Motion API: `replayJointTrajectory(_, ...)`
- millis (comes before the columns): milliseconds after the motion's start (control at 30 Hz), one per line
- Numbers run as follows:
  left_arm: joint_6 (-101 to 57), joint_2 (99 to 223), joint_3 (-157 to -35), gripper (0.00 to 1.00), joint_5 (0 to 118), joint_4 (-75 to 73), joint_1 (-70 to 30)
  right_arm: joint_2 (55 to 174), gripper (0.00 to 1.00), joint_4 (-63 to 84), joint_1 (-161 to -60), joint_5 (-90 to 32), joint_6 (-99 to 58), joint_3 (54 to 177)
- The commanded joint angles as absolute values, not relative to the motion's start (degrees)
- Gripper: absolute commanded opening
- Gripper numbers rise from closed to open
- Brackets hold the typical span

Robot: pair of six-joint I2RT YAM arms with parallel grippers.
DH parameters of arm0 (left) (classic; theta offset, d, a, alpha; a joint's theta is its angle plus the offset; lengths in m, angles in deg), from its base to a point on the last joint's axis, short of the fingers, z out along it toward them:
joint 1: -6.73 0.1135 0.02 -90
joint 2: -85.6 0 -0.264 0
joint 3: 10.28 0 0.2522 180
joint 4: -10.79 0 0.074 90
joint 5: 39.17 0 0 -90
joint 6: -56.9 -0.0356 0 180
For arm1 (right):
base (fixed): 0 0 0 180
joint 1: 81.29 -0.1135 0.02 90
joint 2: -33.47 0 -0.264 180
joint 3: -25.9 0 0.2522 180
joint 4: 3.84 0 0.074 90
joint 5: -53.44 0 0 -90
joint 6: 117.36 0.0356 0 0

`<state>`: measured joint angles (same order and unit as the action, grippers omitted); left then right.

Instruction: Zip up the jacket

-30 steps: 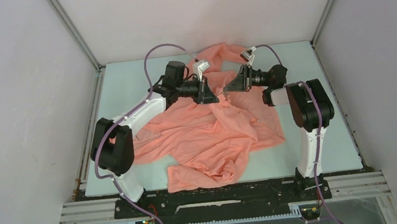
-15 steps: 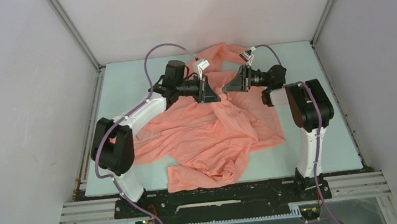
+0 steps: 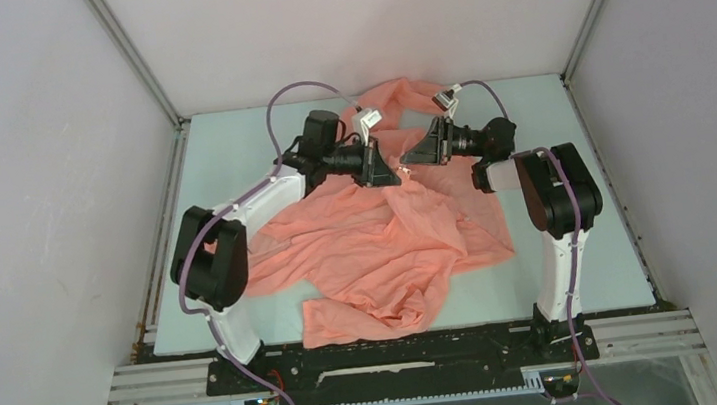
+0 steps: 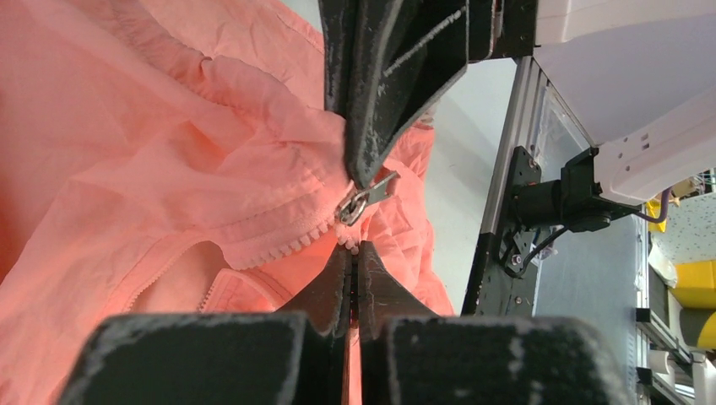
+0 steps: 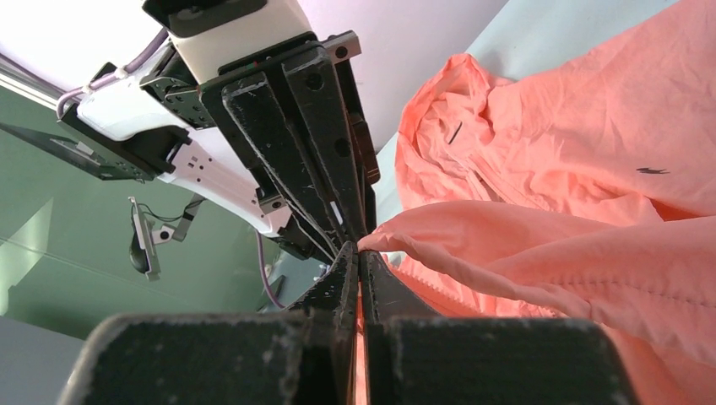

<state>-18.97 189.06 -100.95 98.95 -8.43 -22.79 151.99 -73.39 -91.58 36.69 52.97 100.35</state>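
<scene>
Though it bears a dark mark (image 5: 651, 170), the jacket (image 3: 379, 241) shows no legible writing.

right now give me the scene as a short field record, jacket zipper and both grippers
jacket: salmon-orange jacket crumpled on the table, hood end toward the far side
zipper: zipper pull visible by the teeth; track below it looks open
left gripper: left gripper shut on jacket fabric just below the pull
right gripper: right gripper shut on a fold of jacket fabric, facing the left one
arms: both meet over the upper jacket
</scene>
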Motion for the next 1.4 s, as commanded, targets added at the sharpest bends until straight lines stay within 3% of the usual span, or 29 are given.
replayJointTrajectory(0, -18.2, 190.1, -107.8, 0.0, 98.3, -8.5, -23.2, 151.7, 0.0, -77.1, -92.5, 36.6, 51.8, 101.1)
replayJointTrajectory(667, -20.7, 191.8, -113.5, 0.0, 94.9, -13.2, -24.7, 151.8, 0.0, -76.7, -92.7, 36.5, 51.9, 101.1)
replayJointTrajectory(867, -21.0, 190.0, -110.0, 0.01, 93.0, -12.9, -24.6, 152.1, 0.0, -77.0, -92.5, 36.4, 52.3, 101.1)
replayJointTrajectory(1200, -16.0, 185.2, -103.7, 0.31, 88.3, -10.3, -23.9, 152.0, 0.0, -77.2, -92.5, 35.9, 52.8, 101.1)
replayJointTrajectory(1367, -12.6, 181.2, -100.2, 0.53, 84.4, -8.9, -23.9, 152.1, 0.0, -77.2, -92.5, 35.6, 53.0, 101.0)
